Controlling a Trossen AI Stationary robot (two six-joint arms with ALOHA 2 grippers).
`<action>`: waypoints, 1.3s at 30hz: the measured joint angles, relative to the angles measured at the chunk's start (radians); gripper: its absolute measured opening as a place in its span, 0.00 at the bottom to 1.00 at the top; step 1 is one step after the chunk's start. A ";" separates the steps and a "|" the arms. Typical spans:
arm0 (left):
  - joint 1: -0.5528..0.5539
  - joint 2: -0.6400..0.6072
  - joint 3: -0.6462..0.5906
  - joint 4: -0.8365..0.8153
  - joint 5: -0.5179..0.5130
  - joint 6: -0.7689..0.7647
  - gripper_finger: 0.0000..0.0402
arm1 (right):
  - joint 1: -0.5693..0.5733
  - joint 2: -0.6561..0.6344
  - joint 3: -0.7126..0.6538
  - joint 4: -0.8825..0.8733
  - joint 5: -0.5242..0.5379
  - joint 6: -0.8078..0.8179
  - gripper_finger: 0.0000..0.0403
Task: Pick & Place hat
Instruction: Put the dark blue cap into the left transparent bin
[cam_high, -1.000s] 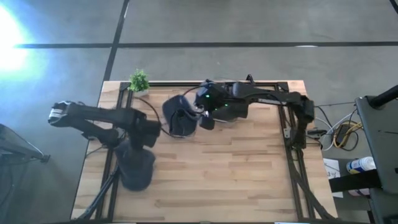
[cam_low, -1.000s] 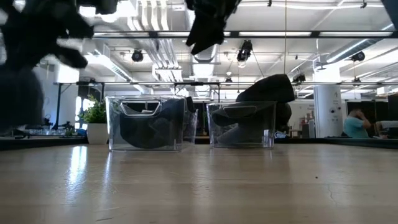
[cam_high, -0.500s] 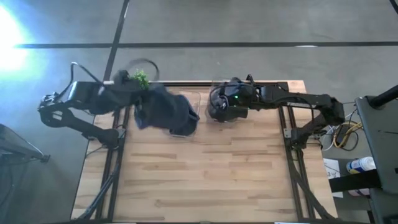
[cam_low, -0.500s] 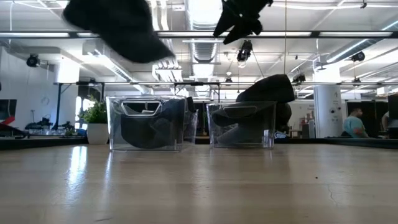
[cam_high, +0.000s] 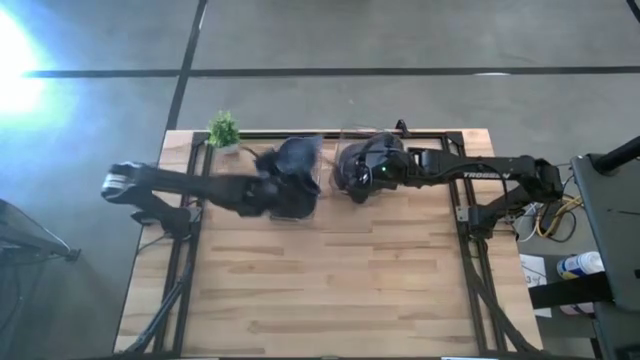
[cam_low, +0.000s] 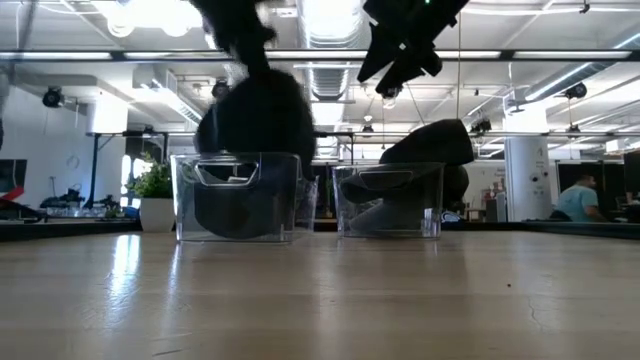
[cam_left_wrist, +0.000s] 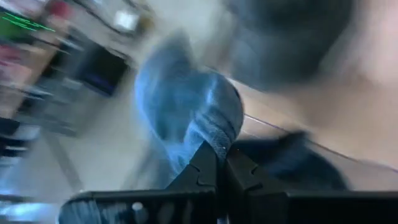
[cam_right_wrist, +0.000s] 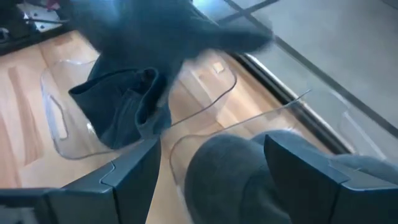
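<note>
A dark blue knit hat (cam_high: 297, 158) hangs from my shut left gripper (cam_left_wrist: 217, 152) over the left clear bin (cam_high: 290, 205), which has another dark hat inside (cam_low: 235, 205). In the low view the carried hat (cam_low: 255, 120) dips to the bin's rim (cam_low: 236, 158). My right gripper (cam_right_wrist: 211, 180) is open and hovers above the right clear bin (cam_high: 352, 150), which is filled with dark hats (cam_low: 425, 145). My left gripper pinches a fold of the hat's knit edge (cam_left_wrist: 216, 134) between its two fingers. The hat is lifted clear of the table and hangs below and ahead of the fingers, slack, over the left bin.
A small potted plant (cam_high: 224, 128) stands at the table's far left corner. Both bins sit side by side along the far edge. The near half of the wooden table (cam_high: 330, 290) lies bare. A person (cam_low: 575, 198) sits in the room beyond.
My left arm has swung the hat in a fast arc: from the table's near left, up and toward the far left corner, then right over the left bin. The hat stayed in its hold, lifted throughout. My right gripper has shifted slightly right, over the right bin.
</note>
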 joint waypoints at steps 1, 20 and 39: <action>-0.007 0.028 -0.029 0.021 0.050 -0.039 0.00 | 0.004 0.000 -0.007 0.002 0.000 0.010 0.69; -0.057 0.200 -0.146 0.064 0.395 -0.467 0.01 | 0.015 0.000 -0.079 0.083 -0.093 0.010 0.68; -0.068 -0.046 -0.291 0.003 0.364 -0.680 0.27 | -0.003 0.222 -0.019 0.380 -0.200 0.150 0.70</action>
